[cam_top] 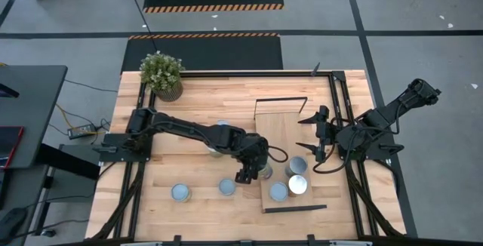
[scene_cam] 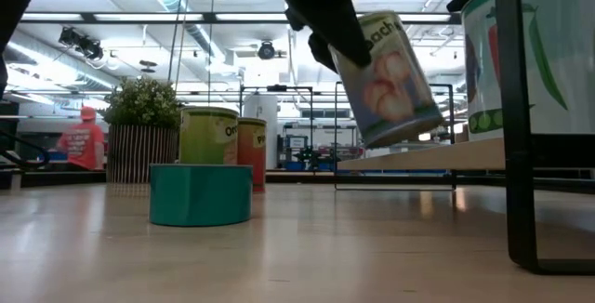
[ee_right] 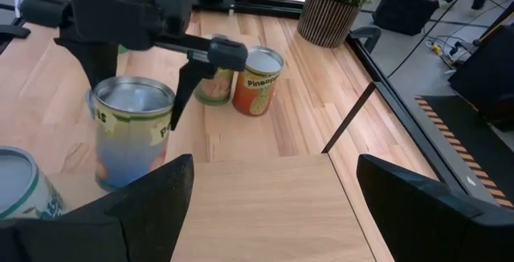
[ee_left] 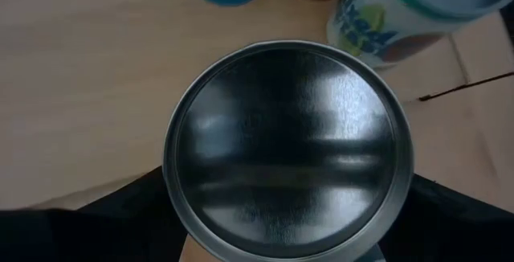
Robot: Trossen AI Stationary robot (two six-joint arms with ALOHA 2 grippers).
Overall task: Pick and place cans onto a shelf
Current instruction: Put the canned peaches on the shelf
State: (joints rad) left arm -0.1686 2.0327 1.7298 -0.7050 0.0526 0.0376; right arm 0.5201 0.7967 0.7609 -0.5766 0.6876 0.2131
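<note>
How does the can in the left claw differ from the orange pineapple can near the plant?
The held can, in the left claw, hangs tilted above the table; the pineapple can stands upright on it. The held can's label is pale with fruit pictures; the pineapple can's is orange. Both are cylinders with shiny tops.

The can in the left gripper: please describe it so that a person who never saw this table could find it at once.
Start from the shelf, the light board near the right side of the table. At its near left edge the left gripper holds the can tilted, clear of the table. Unlike the other cans, it stands on nothing, and its label shows peach-like fruit on blue and white.
</note>
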